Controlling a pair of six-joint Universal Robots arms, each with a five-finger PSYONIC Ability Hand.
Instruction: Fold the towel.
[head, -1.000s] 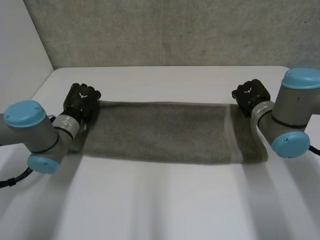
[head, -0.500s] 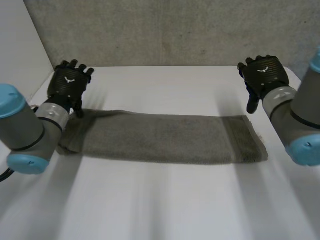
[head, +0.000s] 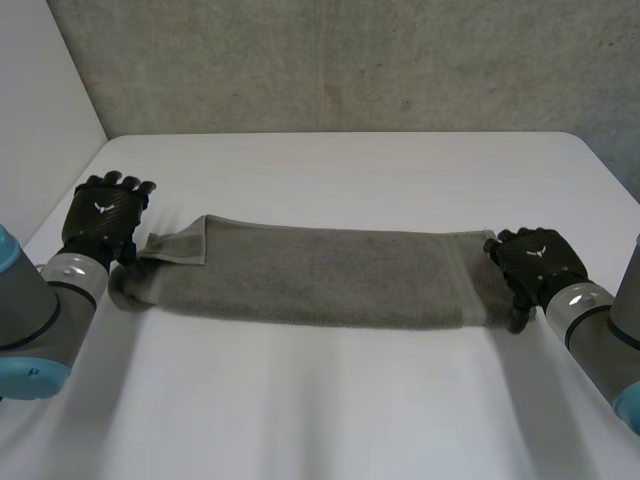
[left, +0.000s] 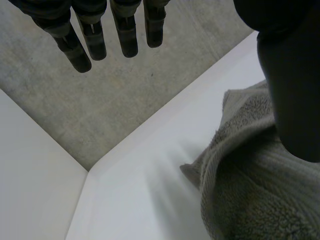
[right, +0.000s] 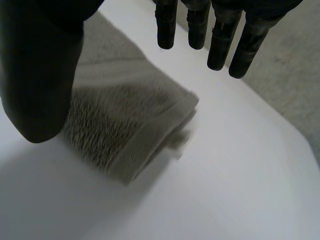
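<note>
The left hand (head: 103, 215) is wide open and empty, fingers (left: 125, 37) straight, just at the left end of the towel (head: 320, 275). The right hand (head: 535, 262) is spread the same way at the towel's right end, holding nothing. The towel lies as a long folded strip across the white table (head: 350, 165); half a second ago both hands were farther back toward the wall, and since then they have come nearer to the strip's two ends and the left corner has turned over.
</note>
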